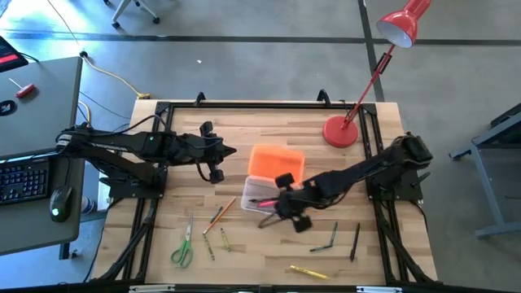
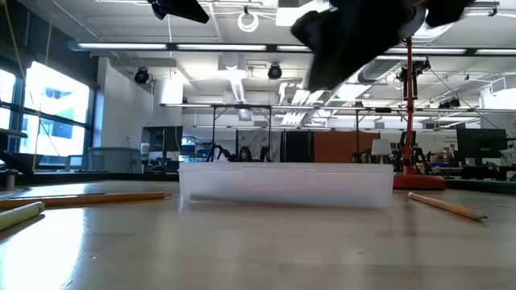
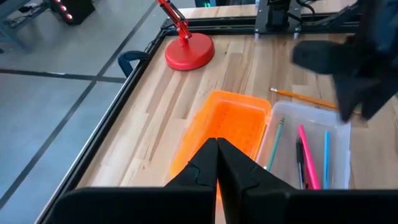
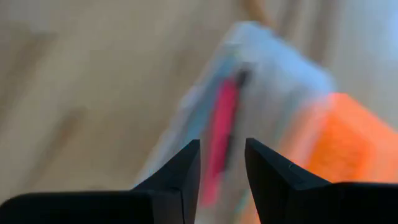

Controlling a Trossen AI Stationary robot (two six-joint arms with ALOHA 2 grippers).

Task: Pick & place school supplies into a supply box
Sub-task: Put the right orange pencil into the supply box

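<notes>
The clear supply box (image 1: 259,195) lies open on the table, its orange lid (image 1: 277,163) flat beside it on the far side. A pink-red pen (image 3: 308,165), a dark pen and two thin blue-green ones lie inside. My right gripper (image 1: 278,200) hovers open and empty above the box's near-right part; its wrist view looks down on the pink pen (image 4: 219,134). My left gripper (image 1: 233,152) is shut and empty, raised left of the lid (image 3: 230,121). Green-handled scissors (image 1: 182,247) and several pencils and pens lie flat on the near half of the table.
A red lamp base (image 1: 340,132) stands at the far right, its arm leaning out past the table's far right corner. Loose pencils (image 1: 215,218), dark pens (image 1: 326,240) and a yellow pen (image 1: 309,271) lie near the front. A black frame rims the table.
</notes>
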